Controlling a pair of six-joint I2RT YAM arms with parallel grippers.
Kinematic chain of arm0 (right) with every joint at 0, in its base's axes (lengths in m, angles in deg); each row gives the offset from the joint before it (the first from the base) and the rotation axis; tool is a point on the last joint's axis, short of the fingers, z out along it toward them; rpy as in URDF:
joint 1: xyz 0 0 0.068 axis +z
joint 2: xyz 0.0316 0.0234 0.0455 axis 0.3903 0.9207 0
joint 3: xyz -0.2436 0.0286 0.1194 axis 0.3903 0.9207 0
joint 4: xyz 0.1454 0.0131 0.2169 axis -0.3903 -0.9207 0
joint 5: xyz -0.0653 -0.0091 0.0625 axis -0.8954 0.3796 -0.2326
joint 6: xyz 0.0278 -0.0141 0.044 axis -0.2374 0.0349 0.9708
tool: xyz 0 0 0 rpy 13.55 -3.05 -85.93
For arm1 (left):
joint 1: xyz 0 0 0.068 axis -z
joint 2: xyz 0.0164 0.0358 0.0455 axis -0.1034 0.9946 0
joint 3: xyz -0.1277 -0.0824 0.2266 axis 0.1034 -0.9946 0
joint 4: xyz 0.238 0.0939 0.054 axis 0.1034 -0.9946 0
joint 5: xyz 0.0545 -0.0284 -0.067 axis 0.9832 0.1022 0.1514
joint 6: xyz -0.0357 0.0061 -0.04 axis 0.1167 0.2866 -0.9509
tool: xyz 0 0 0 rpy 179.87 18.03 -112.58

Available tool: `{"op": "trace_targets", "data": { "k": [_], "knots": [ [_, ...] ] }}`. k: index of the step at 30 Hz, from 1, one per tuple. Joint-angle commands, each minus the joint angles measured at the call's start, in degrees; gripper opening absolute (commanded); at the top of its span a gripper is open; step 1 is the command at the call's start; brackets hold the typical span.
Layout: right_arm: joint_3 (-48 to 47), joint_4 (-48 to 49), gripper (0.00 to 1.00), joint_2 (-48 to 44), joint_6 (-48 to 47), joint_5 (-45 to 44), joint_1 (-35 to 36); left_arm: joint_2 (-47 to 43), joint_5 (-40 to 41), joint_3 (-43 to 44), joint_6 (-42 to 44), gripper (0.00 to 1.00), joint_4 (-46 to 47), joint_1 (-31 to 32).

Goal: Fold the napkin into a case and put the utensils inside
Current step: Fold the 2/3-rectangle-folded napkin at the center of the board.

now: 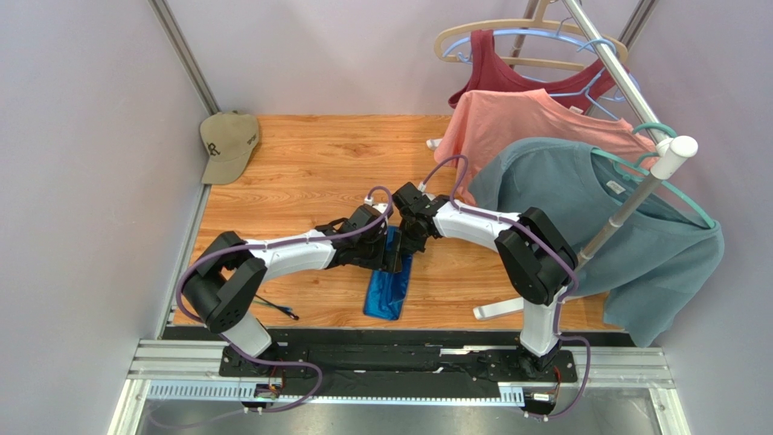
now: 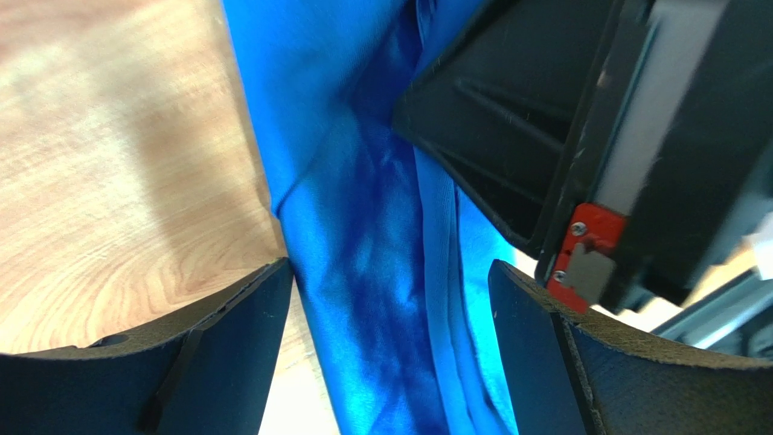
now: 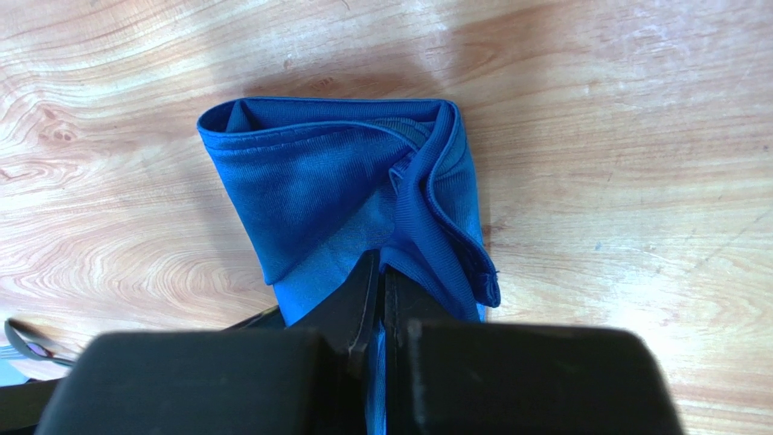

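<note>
Right end effector [image 3: 379, 304] clenched on folded edge of napkin [image 3: 336, 181]. Left end effector [image 2: 390, 290] released, straddling the cloth. Bare bench [image 1: 308, 154] at its 11 o'clock, utensils [image 1: 277, 308] at 8 o'clock.

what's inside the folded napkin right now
The napkin end seen by the right wrist camera shows only blue cloth layers, pinched by the right gripper. Deeper inside is covered. The utensils lie out on the table, apart from it.
</note>
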Motion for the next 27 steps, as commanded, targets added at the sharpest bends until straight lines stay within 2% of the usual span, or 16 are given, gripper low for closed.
{"op": "trace_targets", "data": {
  "k": [1,5,11,12,15,20,21,27],
  "knots": [
    [-0.1,2.5,0.01,0.2,-1.0,0.8,-0.4,2.8,1.7,2.4,3.5,0.88,-0.8,0.9],
    [-0.1,3.5,0.04,-0.1,-2.2,1.7,-0.4,5.5,1.5,2.3,0.8,0.83,0.3,1.0],
    [3.3,8.7,0.18,-2.2,-6.9,6.8,-2.0,4.1,2.5,-1.8,-2.7,0.66,2.4,0.8],
    [3.9,9.7,0.24,-2.6,-7.5,7.4,-2.2,3.9,2.0,-2.3,-3.0,0.63,3.2,0.6],
    [5.6,11.8,0.34,-4.6,-11.3,8.9,-2.7,3.6,1.3,-2.9,-3.7,0.6,3.7,0.5],
    [8.0,12.7,0.38,-7.3,-15.2,8.7,-3.4,3.2,0.1,-3.8,-5.3,0.56,5.4,0.5],
    [8.4,13.2,0.42,-7.8,-15.4,8.7,-3.5,3.1,-0.2,-3.9,-5.5,0.56,5.8,0.4],
    [9.9,13.1,0.46,-8.9,-15.9,7.8,-4.4,3.6,-0.8,-4.0,-6.1,0.5,6.1,0.4]
  ]
}}
